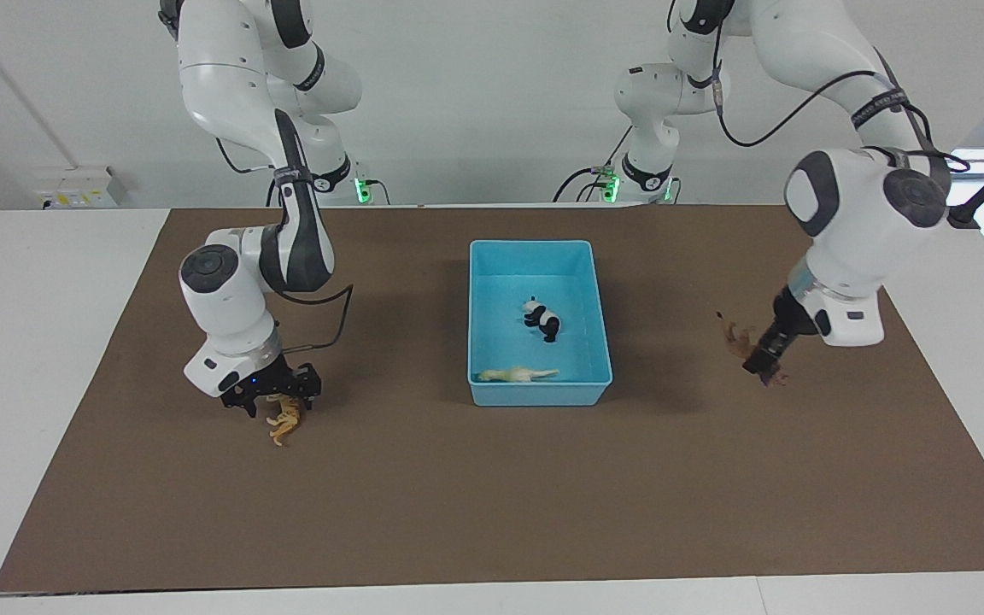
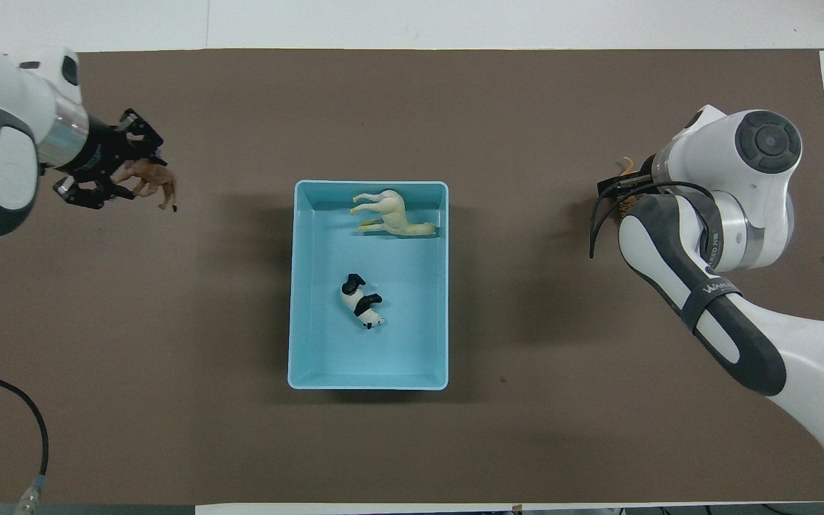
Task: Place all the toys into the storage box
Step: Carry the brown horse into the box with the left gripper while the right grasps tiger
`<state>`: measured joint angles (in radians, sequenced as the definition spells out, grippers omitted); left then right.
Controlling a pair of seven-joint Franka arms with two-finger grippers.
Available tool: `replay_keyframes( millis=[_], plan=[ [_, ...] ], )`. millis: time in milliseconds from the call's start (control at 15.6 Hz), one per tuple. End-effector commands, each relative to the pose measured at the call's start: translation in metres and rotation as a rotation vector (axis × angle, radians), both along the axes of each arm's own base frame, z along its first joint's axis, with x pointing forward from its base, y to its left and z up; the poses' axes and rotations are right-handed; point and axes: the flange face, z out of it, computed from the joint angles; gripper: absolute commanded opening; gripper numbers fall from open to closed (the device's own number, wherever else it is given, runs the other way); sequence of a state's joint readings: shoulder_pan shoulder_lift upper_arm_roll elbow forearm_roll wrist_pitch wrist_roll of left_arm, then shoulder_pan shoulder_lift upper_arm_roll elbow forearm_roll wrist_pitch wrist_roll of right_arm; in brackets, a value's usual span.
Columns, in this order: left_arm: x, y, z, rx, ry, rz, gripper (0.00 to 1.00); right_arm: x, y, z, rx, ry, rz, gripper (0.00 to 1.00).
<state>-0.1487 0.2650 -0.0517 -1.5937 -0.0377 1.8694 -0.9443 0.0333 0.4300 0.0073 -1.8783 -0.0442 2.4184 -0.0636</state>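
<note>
Left claw (image 1: 764,365) pinches the lion (image 1: 738,338) aloft, needing carriage over the storage box (image 1: 539,389); right claw (image 1: 272,400), spread, straddles the tiger (image 1: 285,420).

In the overhead view the right arm's wrist covers nearly all of the tiger (image 2: 625,169) and much of the right gripper, so only the facing view shows that gripper (image 1: 274,401) down over the tiger (image 1: 285,421), and even there its fingertips are too small to tell whether they touch the toy. The left gripper (image 1: 763,365) hides the lion's (image 1: 738,339) middle in the facing view. Both arms run out of each picture's edge.
</note>
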Motion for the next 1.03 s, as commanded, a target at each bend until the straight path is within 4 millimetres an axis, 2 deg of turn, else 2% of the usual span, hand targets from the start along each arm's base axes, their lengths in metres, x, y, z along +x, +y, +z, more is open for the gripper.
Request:
replay_keyframes(
  millis=[0,64,128,193,257,321,385,450,514,642,771,835,899,963],
  plan=[
    [-0.034,-0.098,-0.005,0.0,0.015,0.064,0.0,0.001,0.002,-0.009,0.009,0.014,0.017,1.0],
    [-0.045,-0.124,-0.008,-0.006,0.002,0.065,0.0,-0.001,0.003,-0.011,0.009,0.025,0.014,0.95],
    [-0.059,-0.146,-0.015,-0.021,-0.027,0.05,0.0,-0.003,0.004,-0.011,0.01,0.031,0.006,0.85],
    [-0.077,-0.162,-0.028,-0.026,-0.039,0.02,0.0,-0.004,0.004,-0.012,0.012,0.035,-0.018,0.65],
    [-0.098,-0.171,-0.044,-0.027,-0.044,-0.007,0.0,-0.006,0.006,-0.013,0.015,0.044,-0.053,0.4],
    [-0.119,-0.179,-0.059,-0.034,-0.061,-0.033,0.03,-0.007,0.007,-0.012,0.016,0.055,-0.077,0.07],
    [-0.134,-0.183,-0.069,-0.038,-0.069,-0.048,0.3,-0.006,0.013,-0.01,0.015,0.064,-0.075,0.0],
    [-0.138,-0.182,-0.073,-0.035,-0.065,-0.053,0.89,-0.005,0.012,-0.006,0.013,0.07,-0.075,0.0],
    [-0.139,-0.182,-0.074,-0.031,-0.058,-0.053,1.0,-0.001,0.012,0.004,0.013,0.067,-0.076,0.0],
    [-0.136,-0.185,-0.064,-0.032,-0.057,-0.052,1.0,0.009,0.012,0.031,0.009,0.084,-0.082,0.0],
    [-0.13,-0.179,-0.05,-0.022,-0.04,-0.044,1.0,0.019,0.013,0.062,0.005,0.105,-0.088,0.0],
    [-0.13,-0.173,-0.035,-0.019,-0.035,-0.039,1.0,0.022,0.014,0.075,0.005,0.106,-0.102,0.0],
    [-0.132,-0.157,-0.007,-0.015,-0.036,-0.039,1.0,0.023,0.017,0.091,0.009,0.096,-0.136,0.0],
    [-0.128,-0.128,0.015,-0.01,-0.039,-0.033,1.0,0.023,0.021,0.104,0.012,0.086,-0.169,0.0]
  ],
)
